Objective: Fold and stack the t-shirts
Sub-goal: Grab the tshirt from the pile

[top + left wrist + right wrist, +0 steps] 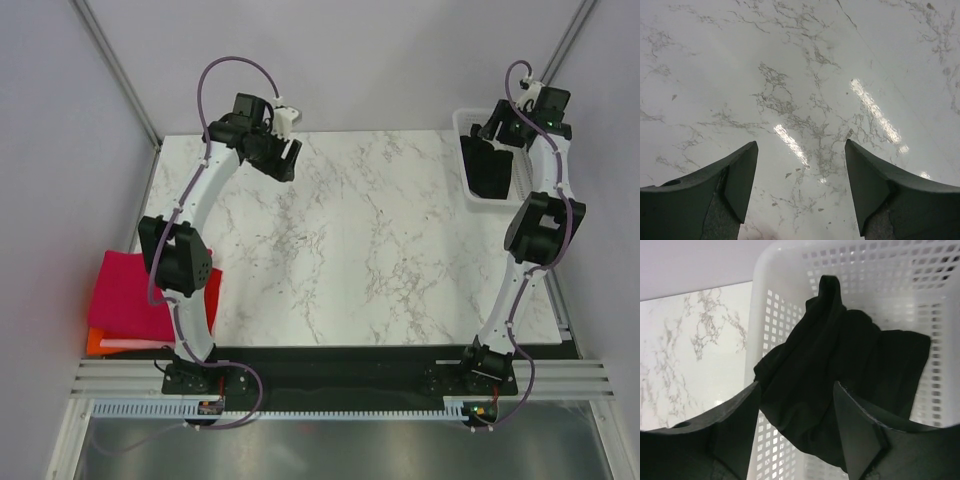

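At the left edge of the white marble tabletop [350, 250], a stack of folded cloth t-shirts [125, 290], magenta-pink over red and orange, appeared finished. One crumpled plain black t-shirt [840, 370] lay unfolded inside the white plastic mesh basket [765, 270] at far right, so folding it was judged outstanding. Right gripper [796, 387] hung over it, jaws spread, gripping nothing. Left gripper [801, 147] was open wider and empty above bare marble.
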`<state>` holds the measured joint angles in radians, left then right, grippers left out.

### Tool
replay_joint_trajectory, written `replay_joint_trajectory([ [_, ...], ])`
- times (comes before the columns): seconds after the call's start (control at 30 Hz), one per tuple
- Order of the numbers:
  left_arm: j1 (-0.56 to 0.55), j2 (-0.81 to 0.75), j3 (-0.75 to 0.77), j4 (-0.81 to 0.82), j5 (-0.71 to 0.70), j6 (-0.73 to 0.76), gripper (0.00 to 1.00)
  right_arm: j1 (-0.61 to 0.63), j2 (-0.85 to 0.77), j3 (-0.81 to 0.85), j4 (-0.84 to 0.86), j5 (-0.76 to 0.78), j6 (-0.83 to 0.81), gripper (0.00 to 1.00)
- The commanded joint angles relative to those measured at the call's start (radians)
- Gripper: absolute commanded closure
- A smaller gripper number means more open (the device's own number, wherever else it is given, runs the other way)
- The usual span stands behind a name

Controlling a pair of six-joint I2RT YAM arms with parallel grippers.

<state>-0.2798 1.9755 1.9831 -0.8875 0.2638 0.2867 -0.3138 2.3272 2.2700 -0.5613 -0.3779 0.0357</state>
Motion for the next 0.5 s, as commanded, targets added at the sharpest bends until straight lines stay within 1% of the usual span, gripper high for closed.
replay_joint_trajectory([
  [0.0, -0.016, 0.002, 0.002, -0.002, -0.060, 0.074, 0.23, -0.034, 0.066, 0.029, 0.066, -0.269, 0.090, 0.34],
  [0.07, -0.022, 0.003, 0.002, -0.005, -0.067, 0.081, 0.23, -0.034, 0.084, 0.037, 0.081, -0.282, 0.101, 0.37],
  [0.13, -0.030, 0.005, 0.005, -0.008, -0.081, 0.091, 0.23, -0.034, 0.109, 0.046, 0.095, -0.286, 0.115, 0.38],
  [0.33, -0.082, 0.008, -0.012, -0.011, -0.155, 0.137, 0.22, -0.033, 0.147, 0.062, 0.123, -0.315, 0.135, 0.38],
  [0.47, -0.121, 0.005, -0.038, -0.011, -0.195, 0.167, 0.22, -0.034, 0.158, 0.057, 0.161, -0.338, 0.188, 0.39],
])
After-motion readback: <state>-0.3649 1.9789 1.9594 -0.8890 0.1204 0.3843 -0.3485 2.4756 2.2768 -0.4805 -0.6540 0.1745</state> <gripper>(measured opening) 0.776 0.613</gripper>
